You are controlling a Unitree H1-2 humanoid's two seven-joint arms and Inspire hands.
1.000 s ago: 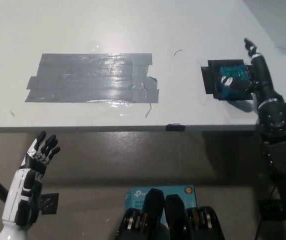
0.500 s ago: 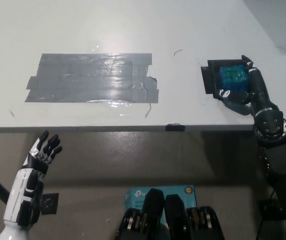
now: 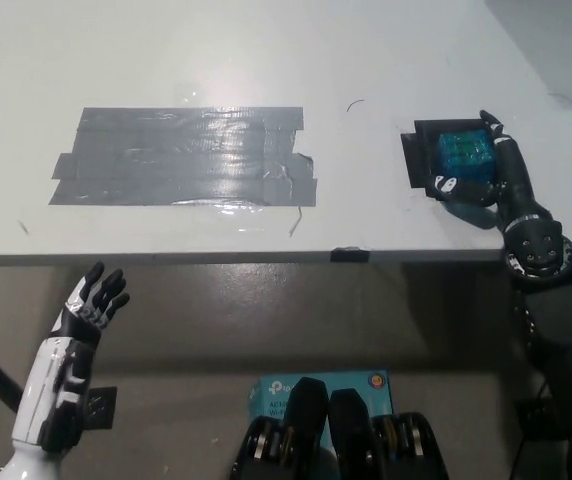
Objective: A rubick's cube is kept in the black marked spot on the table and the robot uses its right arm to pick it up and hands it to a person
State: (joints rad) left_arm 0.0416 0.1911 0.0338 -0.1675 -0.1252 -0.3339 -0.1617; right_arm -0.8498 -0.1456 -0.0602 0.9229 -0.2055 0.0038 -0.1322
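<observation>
The right robot hand [image 3: 481, 175] grasps the cube [image 3: 465, 152] on the black spot [image 3: 418, 160] of the desk [image 3: 266, 60]. The left robot hand [image 3: 91, 305] rests below the desk edge, fingers spread, holding nothing.

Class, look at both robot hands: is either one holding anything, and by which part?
The black right hand grips the blue-green Rubik's cube by its sides, over the black marked spot. The white left hand holds nothing, open below the table edge.

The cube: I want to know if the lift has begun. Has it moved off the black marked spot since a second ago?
No. The cube sits on the black marked spot as before; only the right hand has come down around it.
</observation>
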